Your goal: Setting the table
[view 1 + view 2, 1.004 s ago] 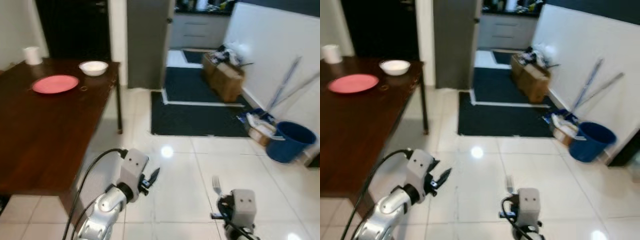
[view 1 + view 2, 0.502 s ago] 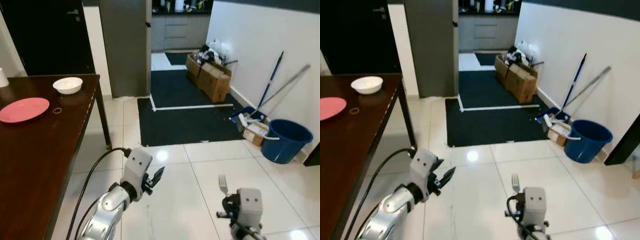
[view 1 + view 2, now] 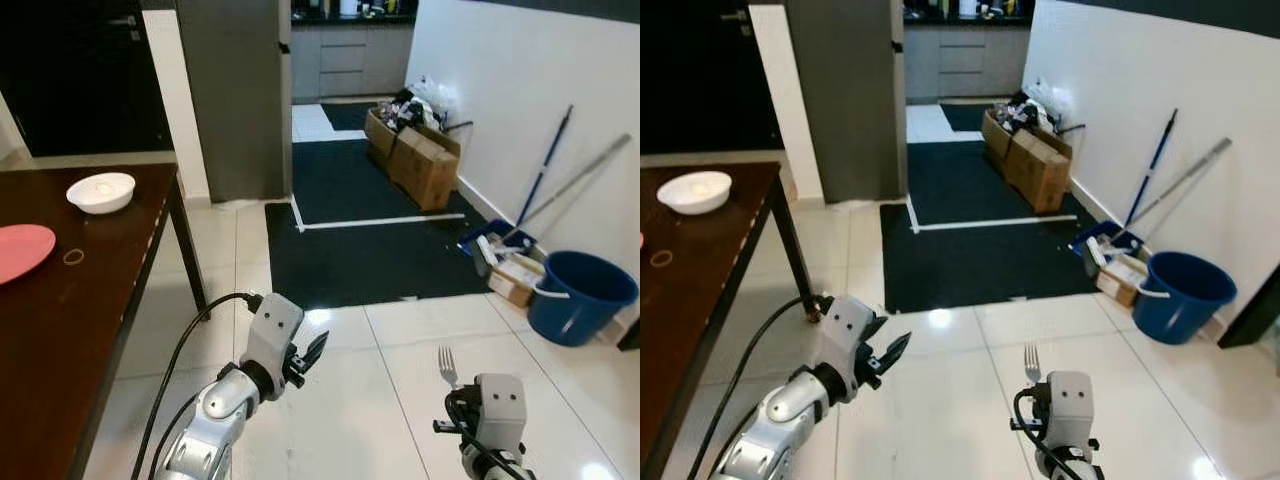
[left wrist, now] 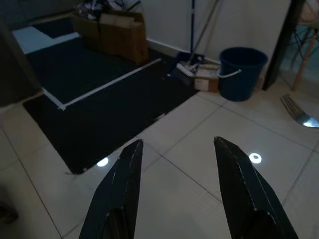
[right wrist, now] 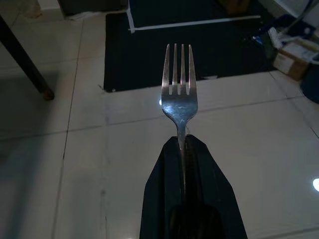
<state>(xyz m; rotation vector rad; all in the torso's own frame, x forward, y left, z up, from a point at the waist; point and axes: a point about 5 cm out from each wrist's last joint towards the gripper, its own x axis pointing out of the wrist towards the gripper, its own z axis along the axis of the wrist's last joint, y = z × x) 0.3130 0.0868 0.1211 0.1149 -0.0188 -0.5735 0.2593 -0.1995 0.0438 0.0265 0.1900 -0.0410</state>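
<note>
Overhead, so to speak, the head camera looks down on a pale tiled floor (image 3: 420,330) with a dark wooden table (image 3: 70,330) along the robot's left side. A large black mat (image 3: 370,240) lies on the floor ahead, running toward a kitchen doorway. Against the white wall on the right stand cardboard boxes (image 3: 420,160), and nearer the robot a blue bucket (image 3: 580,298) sits beside a small box of clutter, with a mop and a broom leaning on the wall above them.

On the table's far end rests a white bowl (image 3: 101,191); nearer, at the picture's left edge, lies a pink plate (image 3: 20,250), and a small ring (image 3: 73,257) lies on the wood just beside the plate.

Low in view, the left gripper (image 3: 312,352) hangs over the tiles next to the table's edge, its two black fingers (image 4: 122,189) spread apart with nothing between them. The right gripper (image 5: 185,149) is held over the floor to the right, well apart from the table, its fingers pressed together on the handle of a silver fork (image 5: 180,94). That fork is held nearly level with its tines pointing forward, away from the gripper.
</note>
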